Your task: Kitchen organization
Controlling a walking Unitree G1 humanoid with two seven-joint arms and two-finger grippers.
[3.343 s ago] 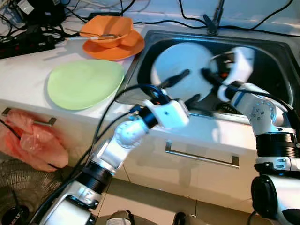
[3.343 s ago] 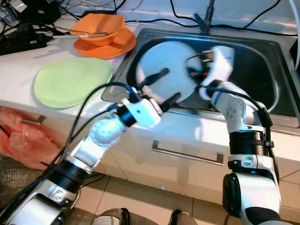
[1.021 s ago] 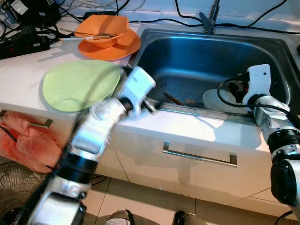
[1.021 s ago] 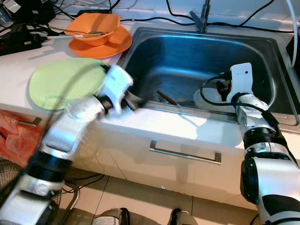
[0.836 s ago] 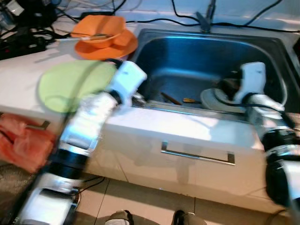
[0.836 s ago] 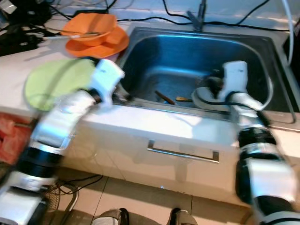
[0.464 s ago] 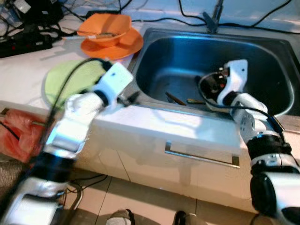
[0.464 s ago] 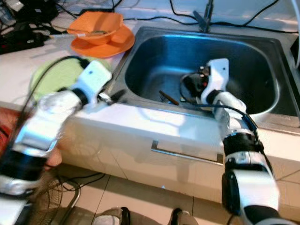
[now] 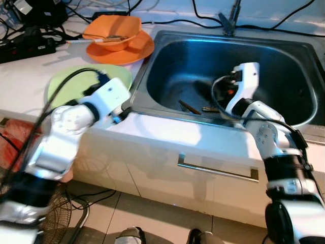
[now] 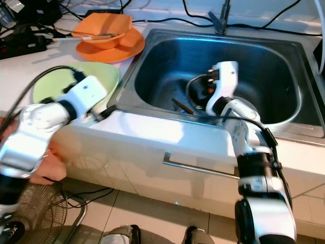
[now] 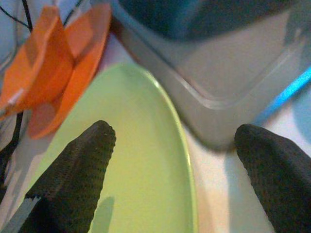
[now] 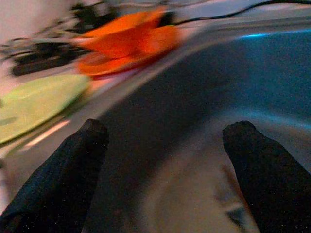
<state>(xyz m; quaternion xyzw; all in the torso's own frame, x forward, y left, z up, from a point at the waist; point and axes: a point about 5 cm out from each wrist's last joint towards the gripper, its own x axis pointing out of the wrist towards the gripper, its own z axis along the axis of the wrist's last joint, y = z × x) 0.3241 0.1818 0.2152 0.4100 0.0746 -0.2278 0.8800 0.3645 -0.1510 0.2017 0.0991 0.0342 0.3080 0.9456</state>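
Note:
My left gripper (image 11: 175, 141) is open and low over the counter. One finger (image 11: 73, 179) hangs over the light green plate (image 9: 76, 84); the other is over the counter beside the sink rim (image 11: 218, 77). My right gripper (image 12: 163, 131) is open inside the steel sink (image 9: 284, 61), with nothing between its fingers (image 12: 262, 170), and faces the sink's left wall. Its white wrist (image 9: 246, 84) stands above the sink floor. An orange bowl (image 9: 112, 31) sits on an orange plate (image 9: 127, 53) at the back of the counter.
Two small utensils (image 9: 189, 107) lie on the sink floor near its front wall. The tap (image 9: 229, 20) stands behind the sink. Cables and a black power strip (image 9: 28, 48) crowd the back left. A drawer handle (image 9: 218, 170) runs below, and a pink bag (image 9: 10, 147) hangs at the left.
My left arm has drawn back from the sink's front edge to the green plate. My right wrist has moved slightly left in the sink.

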